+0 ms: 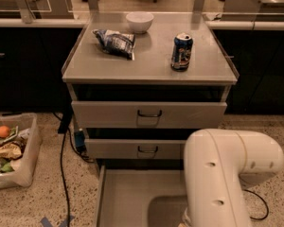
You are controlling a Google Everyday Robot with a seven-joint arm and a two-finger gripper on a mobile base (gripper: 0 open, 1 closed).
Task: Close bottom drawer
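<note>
The bottom drawer [132, 193] is pulled far out toward me at the foot of the grey cabinet. Its flat grey tray runs off the lower edge of the view, and its front and handle are out of view. Above it the top drawer [149, 113] and the middle drawer [146, 149] each stand slightly out, with dark loop handles. My white arm [227, 174] fills the lower right and covers the right part of the open tray. My gripper is hidden below the arm, out of view.
On the cabinet top [146, 65] lie a white bowl [139, 21], a crumpled chip bag [114, 42] and a blue can [181, 52]. A clear bin of items [9, 148] sits on the floor at left. A black cable [62, 164] runs down the floor.
</note>
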